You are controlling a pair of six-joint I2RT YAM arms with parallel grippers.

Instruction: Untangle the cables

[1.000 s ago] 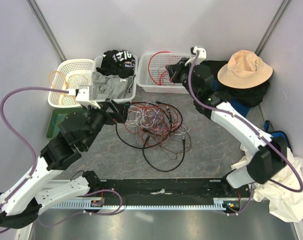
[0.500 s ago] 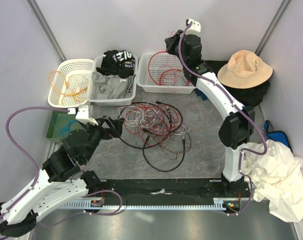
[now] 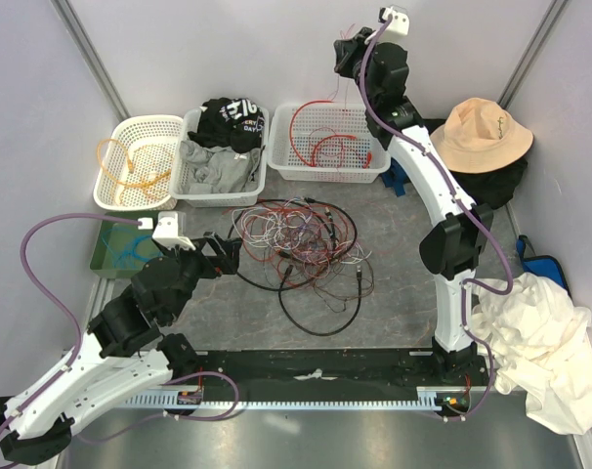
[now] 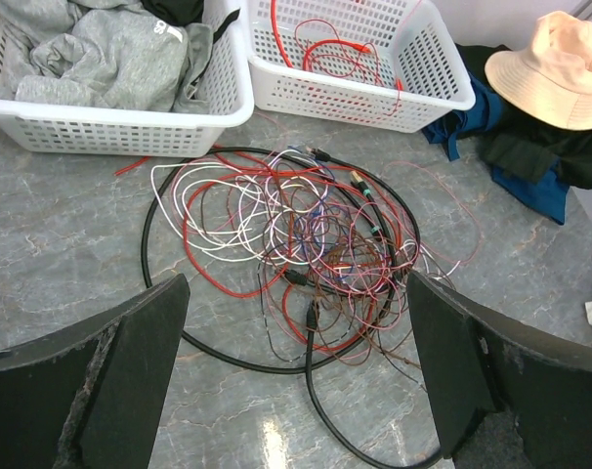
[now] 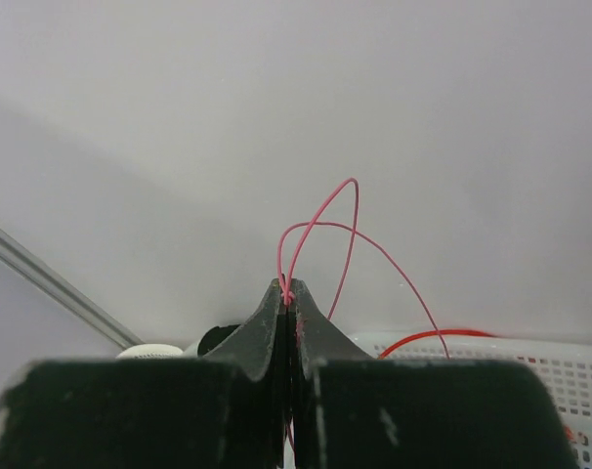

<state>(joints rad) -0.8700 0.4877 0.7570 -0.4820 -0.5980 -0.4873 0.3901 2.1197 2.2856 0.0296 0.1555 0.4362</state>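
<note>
A tangle of cables [image 3: 296,239], red, white, brown and black, lies mid-table; it also fills the left wrist view [image 4: 306,234]. A thick black cable [image 3: 320,318] loops at its near side. My left gripper [image 3: 228,252] is open and empty at the heap's left edge, its fingers [image 4: 101,381] wide apart. My right gripper [image 3: 343,54] is raised high above the right white basket [image 3: 325,168] and shut on a thin pink wire [image 5: 320,230], which loops above the fingertips [image 5: 287,293]. Red cables [image 3: 320,147] lie in that basket.
A white basket with orange cable [image 3: 130,161] stands back left. A basket of clothes [image 3: 223,156] stands beside it. A green tray [image 3: 110,244] is left. A tan hat [image 3: 477,132] on dark cloth is back right. White cloth [image 3: 535,342] lies right.
My right gripper has risen from the right basket toward the back wall with the pink wire. My left arm has drawn back and down toward the near edge.
</note>
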